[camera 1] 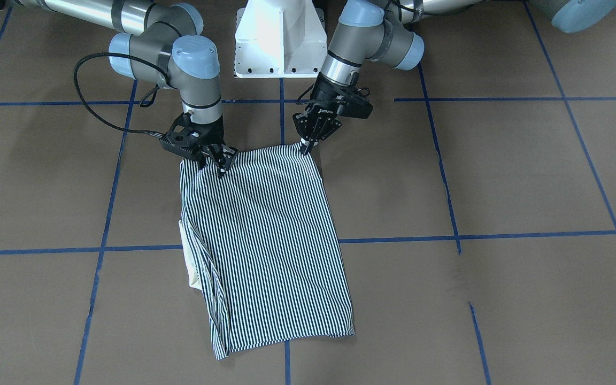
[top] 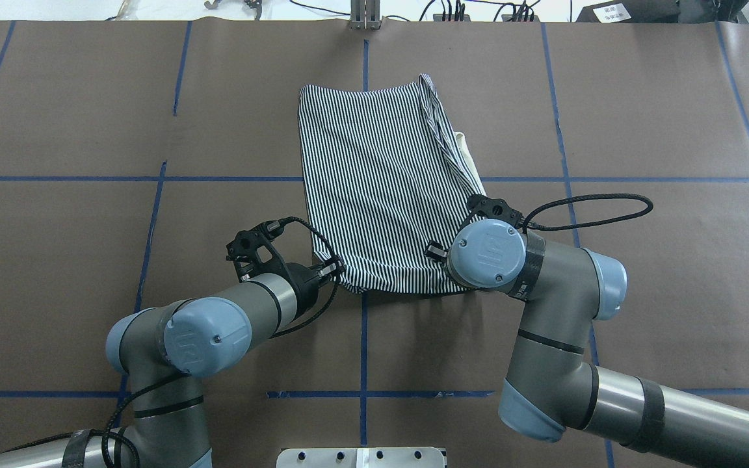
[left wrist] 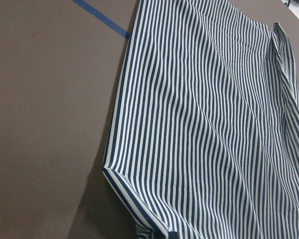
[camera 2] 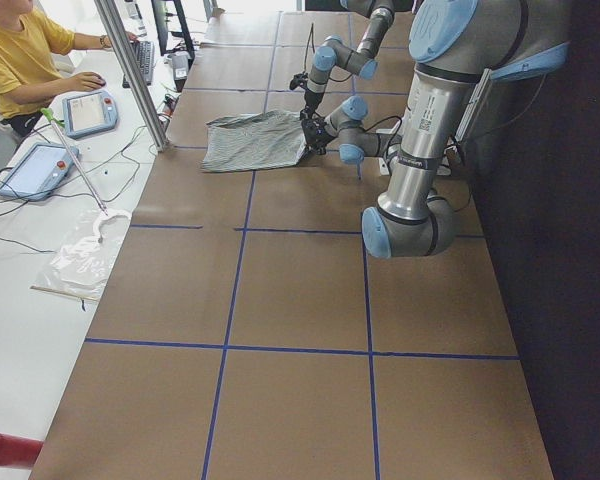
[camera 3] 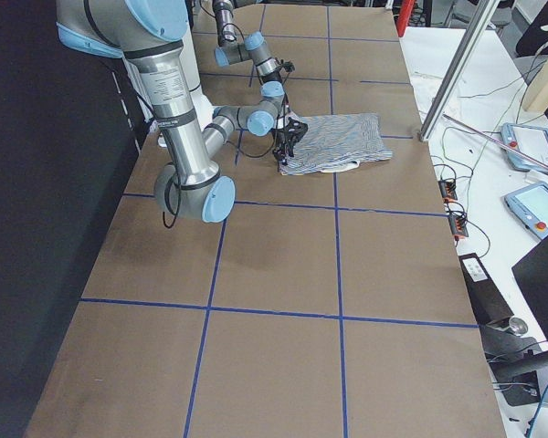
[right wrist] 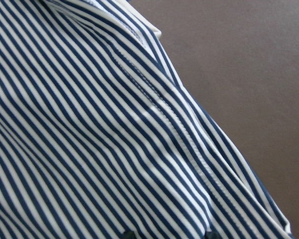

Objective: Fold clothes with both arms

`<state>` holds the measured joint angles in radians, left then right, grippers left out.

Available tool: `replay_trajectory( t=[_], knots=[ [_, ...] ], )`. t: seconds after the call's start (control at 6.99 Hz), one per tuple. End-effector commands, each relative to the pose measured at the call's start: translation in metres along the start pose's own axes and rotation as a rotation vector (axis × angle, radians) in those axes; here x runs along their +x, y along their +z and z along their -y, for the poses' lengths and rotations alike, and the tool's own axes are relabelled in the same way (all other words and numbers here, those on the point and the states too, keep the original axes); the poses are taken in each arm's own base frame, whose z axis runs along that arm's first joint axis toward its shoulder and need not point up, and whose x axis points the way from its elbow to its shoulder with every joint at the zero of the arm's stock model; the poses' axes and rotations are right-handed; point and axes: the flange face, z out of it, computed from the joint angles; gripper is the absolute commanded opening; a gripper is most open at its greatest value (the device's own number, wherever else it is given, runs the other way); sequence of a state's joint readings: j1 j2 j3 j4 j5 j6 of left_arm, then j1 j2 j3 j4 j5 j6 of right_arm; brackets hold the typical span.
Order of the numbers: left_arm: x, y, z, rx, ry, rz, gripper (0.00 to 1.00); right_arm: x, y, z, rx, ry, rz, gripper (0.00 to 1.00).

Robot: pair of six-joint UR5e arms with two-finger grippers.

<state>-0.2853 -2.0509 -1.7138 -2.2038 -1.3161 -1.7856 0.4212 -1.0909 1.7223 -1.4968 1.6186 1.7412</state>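
Left gripper [camera 1: 306,145]: fingers pinched together on the near left corner of the shirt [top: 374,182], with the corner raised slightly off the table [top: 88,260]. Shirt: folded lengthwise into a long striped panel, lying flat at the table's centre across a blue tape line [top: 62,177], its far end pointing away from the robot. A cream collar [top: 468,155] shows at its right edge. Right gripper [camera 1: 221,160]: closing on the near right corner, mostly hidden in the overhead view by its own wrist.
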Motion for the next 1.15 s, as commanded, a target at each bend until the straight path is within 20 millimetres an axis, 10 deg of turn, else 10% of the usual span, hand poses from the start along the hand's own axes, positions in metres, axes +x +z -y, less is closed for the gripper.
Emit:
replay_trajectory(
  t=[0.0, 0.72, 1.0],
  knots=[
    [0.000, 0.000, 0.000, 0.000, 0.000, 0.000, 0.00, -0.005, -0.006, 0.000, 0.004, 0.003, -0.022, 0.00],
    [0.003, -0.004, 0.001, -0.002, 0.002, -0.007, 0.00, -0.016, -0.015, -0.001, 0.004, 0.007, -0.001, 0.00],
    [0.007, -0.009, 0.007, -0.005, 0.026, -0.015, 0.00, -0.016, -0.074, -0.001, 0.015, 0.014, 0.014, 0.00]
  ],
)
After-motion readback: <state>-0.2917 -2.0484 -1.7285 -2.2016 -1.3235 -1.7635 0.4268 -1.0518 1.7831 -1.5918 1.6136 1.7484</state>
